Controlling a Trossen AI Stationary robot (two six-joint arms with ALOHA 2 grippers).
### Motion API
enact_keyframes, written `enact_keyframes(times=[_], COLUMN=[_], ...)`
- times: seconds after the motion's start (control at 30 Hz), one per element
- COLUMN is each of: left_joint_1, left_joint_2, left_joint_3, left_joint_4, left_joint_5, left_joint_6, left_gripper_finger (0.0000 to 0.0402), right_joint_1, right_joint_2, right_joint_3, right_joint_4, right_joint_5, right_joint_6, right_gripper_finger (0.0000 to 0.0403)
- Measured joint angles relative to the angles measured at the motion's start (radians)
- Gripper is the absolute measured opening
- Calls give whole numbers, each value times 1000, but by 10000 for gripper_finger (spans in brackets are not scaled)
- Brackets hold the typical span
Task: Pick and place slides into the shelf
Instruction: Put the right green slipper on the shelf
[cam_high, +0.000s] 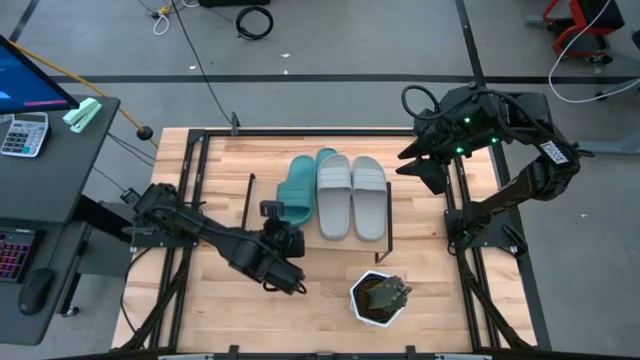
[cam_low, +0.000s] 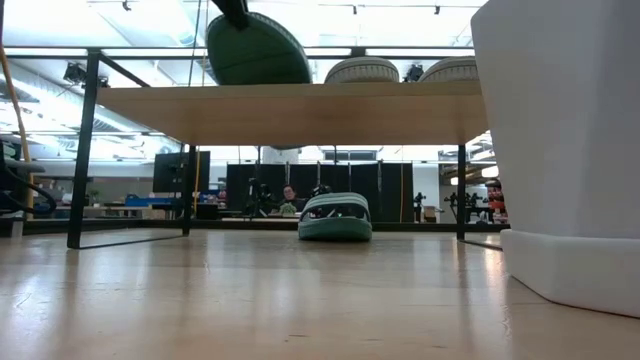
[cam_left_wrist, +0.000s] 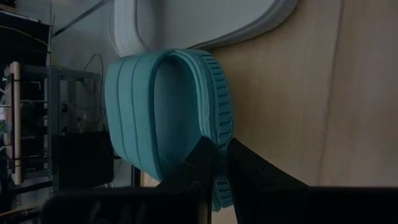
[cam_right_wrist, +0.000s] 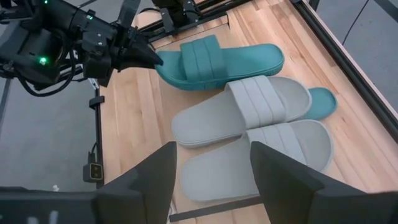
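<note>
No readable brand or writing anywhere on these, far as I can see. The shelf (cam_high: 340, 160) holds two grey slides (cam_high: 350, 195) side by side, and a teal slide (cam_high: 296, 194) sits tilted just beside them, with the left pincer (cam_high: 283, 226) clamped on its sole edge at the toe end. A second teal slide (cam_low: 335, 217) is on the counter (cam_high: 215, 170) under the shelf; from above only its tip pokes out beyond the greys. The right pincer (cam_high: 420, 168) hangs off the shelf's far right corner, fingers apart, holding nothing. The white pot (cam_high: 378, 299) near the shelf blocks much of the low view.
</note>
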Motion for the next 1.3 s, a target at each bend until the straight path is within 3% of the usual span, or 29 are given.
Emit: enact_keyframes(times=[0.57,0.97,1.3], left_joint_1=[-68,-105,-137], left_joint_2=[0,0,0], left_joint_3=[0,0,0], left_joint_4=[-22,122,139], left_joint_5=[79,124,135], left_joint_6=[-97,-98,-113], left_gripper_finger=[31,31,30], right_joint_1=[0,0,0], right_joint_2=[0,0,0], right_joint_3=[0,0,0], right_joint_4=[0,0,0], right_joint_5=[0,0,0], right_joint_6=[-8,-26,-25], right_gripper_finger=[212,212,212])
